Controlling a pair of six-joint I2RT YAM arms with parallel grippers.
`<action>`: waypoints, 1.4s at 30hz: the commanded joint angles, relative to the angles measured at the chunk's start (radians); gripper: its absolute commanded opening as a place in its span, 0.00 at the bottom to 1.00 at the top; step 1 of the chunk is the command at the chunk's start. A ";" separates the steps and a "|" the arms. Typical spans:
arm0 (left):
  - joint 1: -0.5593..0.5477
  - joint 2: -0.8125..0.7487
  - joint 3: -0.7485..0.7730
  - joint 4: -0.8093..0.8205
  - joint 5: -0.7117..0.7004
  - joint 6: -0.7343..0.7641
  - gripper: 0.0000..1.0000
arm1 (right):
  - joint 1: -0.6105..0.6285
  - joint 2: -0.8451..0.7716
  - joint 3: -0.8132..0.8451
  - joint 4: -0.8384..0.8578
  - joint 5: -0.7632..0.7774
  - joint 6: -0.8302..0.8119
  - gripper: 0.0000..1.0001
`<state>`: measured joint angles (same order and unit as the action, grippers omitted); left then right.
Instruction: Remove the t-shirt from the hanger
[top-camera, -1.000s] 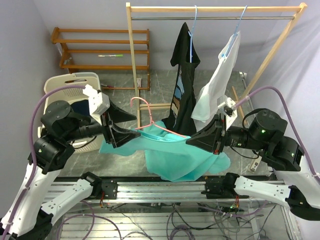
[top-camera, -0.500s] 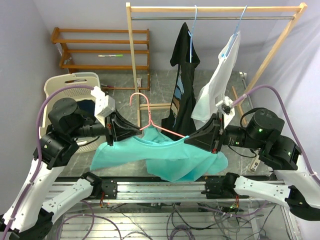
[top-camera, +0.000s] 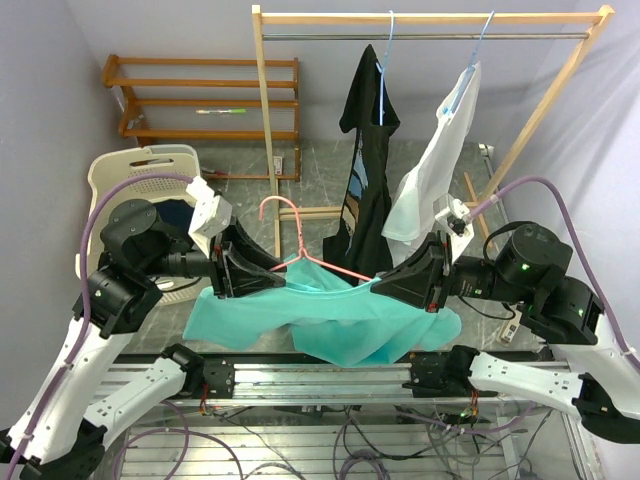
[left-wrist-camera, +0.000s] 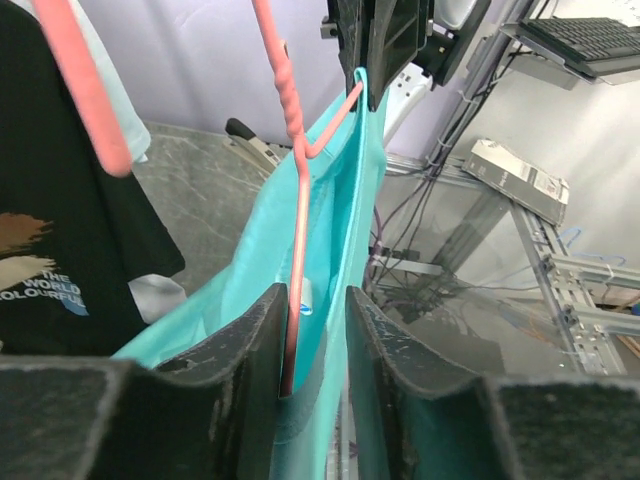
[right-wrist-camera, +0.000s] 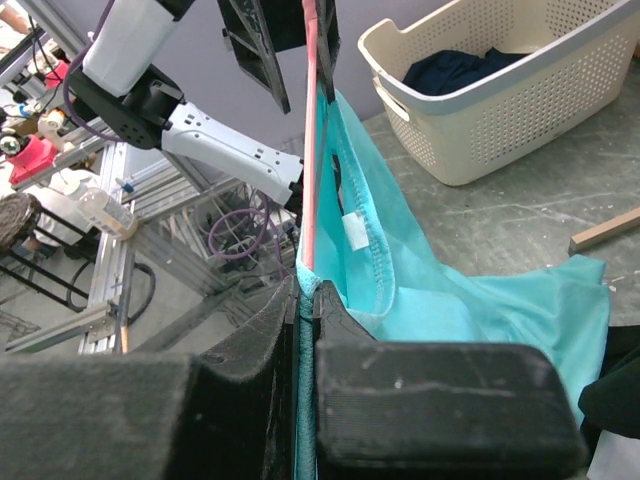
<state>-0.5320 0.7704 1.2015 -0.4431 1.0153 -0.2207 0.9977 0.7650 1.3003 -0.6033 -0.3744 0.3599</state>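
Note:
A teal t-shirt (top-camera: 340, 320) hangs on a pink hanger (top-camera: 335, 263) held in the air between my two grippers. My left gripper (top-camera: 278, 270) is at the hanger's left arm. In the left wrist view the jaws (left-wrist-camera: 315, 295) stand a little apart. The pink hanger arm (left-wrist-camera: 295, 200) lies against one finger, and teal cloth (left-wrist-camera: 340, 200) sits in the gap. My right gripper (top-camera: 380, 283) is at the hanger's right end. In the right wrist view it (right-wrist-camera: 307, 285) is shut on the teal shirt's edge (right-wrist-camera: 450, 290), with the hanger arm (right-wrist-camera: 310, 150) running out of the jaws.
A wooden clothes rack (top-camera: 262, 120) behind holds a black shirt (top-camera: 370, 170) and a white shirt (top-camera: 435, 170) on blue hangers. A cream laundry basket (top-camera: 110, 175) stands at the left, also in the right wrist view (right-wrist-camera: 480, 150). A wooden shelf (top-camera: 200, 100) is at the back left.
My left gripper has moved onto the hanger's left arm, and its jaws have narrowed. The shirt's left side now droops below it. The right gripper barely moved.

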 joint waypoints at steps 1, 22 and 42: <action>-0.005 -0.010 -0.032 0.053 0.093 -0.042 0.42 | 0.000 -0.017 0.004 0.049 0.018 0.011 0.00; -0.005 -0.050 0.044 -0.023 -0.034 0.013 0.07 | -0.001 -0.096 -0.048 -0.062 0.128 -0.034 0.91; -0.005 -0.066 0.184 -0.202 -0.088 0.080 0.07 | 0.000 -0.282 -0.015 -0.273 0.475 -0.023 0.07</action>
<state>-0.5320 0.7269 1.3380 -0.5987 0.9524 -0.1684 0.9977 0.5411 1.2556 -0.8509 0.0059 0.3191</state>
